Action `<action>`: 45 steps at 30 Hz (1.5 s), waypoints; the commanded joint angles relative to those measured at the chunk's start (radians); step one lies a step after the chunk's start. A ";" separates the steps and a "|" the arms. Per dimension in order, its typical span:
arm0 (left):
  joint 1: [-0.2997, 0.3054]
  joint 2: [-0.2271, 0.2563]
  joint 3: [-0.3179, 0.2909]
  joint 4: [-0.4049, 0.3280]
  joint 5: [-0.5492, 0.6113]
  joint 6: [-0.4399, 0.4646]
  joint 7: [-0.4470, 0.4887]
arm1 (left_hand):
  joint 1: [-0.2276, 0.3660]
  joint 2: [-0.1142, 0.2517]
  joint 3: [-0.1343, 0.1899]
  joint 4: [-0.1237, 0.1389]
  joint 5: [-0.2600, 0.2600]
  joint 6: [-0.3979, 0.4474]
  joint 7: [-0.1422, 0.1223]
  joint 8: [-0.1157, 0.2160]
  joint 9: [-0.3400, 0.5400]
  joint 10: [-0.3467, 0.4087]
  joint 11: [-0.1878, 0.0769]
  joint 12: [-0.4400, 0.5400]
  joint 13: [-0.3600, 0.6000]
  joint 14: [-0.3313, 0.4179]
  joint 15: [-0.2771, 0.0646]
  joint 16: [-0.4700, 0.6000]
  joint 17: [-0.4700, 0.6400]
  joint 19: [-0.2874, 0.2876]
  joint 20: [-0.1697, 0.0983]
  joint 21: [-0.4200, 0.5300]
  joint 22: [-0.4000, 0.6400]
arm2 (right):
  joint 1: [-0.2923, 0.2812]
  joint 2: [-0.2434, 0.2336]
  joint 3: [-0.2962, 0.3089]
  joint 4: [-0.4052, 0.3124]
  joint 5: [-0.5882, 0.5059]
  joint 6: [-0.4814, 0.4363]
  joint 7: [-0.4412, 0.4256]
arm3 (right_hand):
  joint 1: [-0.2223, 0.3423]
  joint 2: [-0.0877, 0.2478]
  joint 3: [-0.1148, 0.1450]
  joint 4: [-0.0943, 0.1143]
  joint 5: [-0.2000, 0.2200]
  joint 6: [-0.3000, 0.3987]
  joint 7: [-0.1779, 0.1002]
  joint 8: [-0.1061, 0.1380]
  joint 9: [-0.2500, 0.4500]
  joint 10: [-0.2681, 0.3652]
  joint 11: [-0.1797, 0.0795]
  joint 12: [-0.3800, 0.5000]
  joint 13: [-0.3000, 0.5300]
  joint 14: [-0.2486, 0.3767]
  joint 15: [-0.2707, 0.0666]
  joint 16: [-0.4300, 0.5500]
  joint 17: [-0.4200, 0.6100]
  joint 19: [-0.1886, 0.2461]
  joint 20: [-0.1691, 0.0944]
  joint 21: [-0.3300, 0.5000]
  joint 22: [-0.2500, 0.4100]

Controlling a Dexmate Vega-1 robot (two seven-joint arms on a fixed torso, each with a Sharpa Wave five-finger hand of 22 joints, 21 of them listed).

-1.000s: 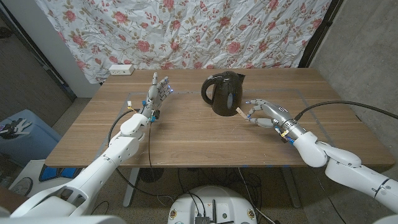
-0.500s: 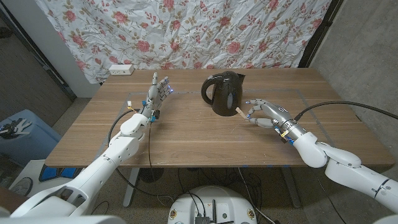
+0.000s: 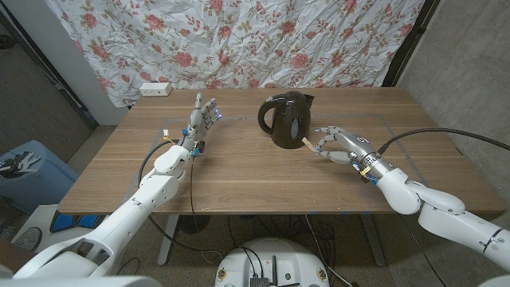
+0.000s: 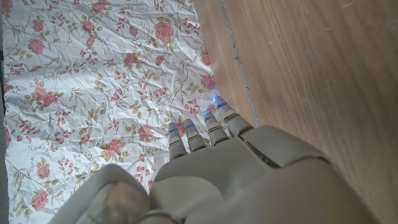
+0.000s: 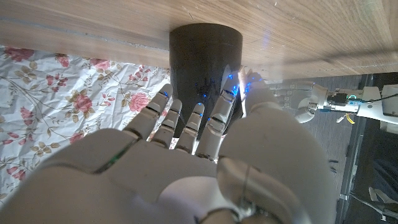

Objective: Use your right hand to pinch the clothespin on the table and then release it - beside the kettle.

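A black kettle [image 3: 287,119] stands on the wooden table [image 3: 263,179] a little right of the middle. Just to its right, my right hand [image 3: 341,147] pinches a small pale wooden clothespin [image 3: 308,142] at its fingertips, and the pin's tip nearly touches the kettle's side. In the right wrist view the kettle [image 5: 205,56] rises just beyond my right hand [image 5: 186,168], and the clothespin [image 5: 244,99] is a pale sliver by the thumb. My left hand [image 3: 202,119] stands upright at the table's left, holding nothing with its fingers apart; the left wrist view looks along its palm [image 4: 236,168].
A floral cloth [image 3: 239,40] hangs behind the table. A white power strip [image 3: 154,88] lies at the far left corner. A black cable [image 3: 191,179] runs over the table's front edge beside my left arm. A blue object [image 3: 28,171] sits on the floor to the left.
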 commanded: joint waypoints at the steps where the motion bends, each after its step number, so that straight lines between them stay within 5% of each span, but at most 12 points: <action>1: 0.000 0.000 0.000 0.000 0.000 0.000 0.000 | 0.001 0.011 0.001 0.006 0.008 0.000 -0.009 0.006 0.005 0.001 -0.007 0.005 0.002 0.008 -0.007 0.008 0.004 0.007 0.001 0.007 0.002 | -0.001 -0.006 0.003 -0.006 0.002 -0.006 0.016 | -0.004 0.006 -0.005 0.002 -0.002 0.039 -0.054 -0.006 0.006 -0.005 0.005 -0.005 0.002 -0.004 -0.083 0.003 0.006 0.003 0.006 -0.001 0.002; 45: 0.000 0.000 0.000 0.000 0.000 0.000 0.000 | 0.001 0.011 0.001 0.006 0.008 0.001 -0.009 0.006 0.005 0.002 -0.007 0.006 0.002 0.008 -0.007 0.008 0.004 0.009 0.001 0.007 0.002 | 0.000 -0.037 0.016 -0.016 0.028 -0.004 0.070 | -0.035 0.002 -0.036 0.008 -0.006 -0.057 -0.054 -0.071 0.000 -0.044 0.035 -0.020 0.004 -0.026 -0.053 -0.009 0.005 -0.007 0.028 -0.003 0.002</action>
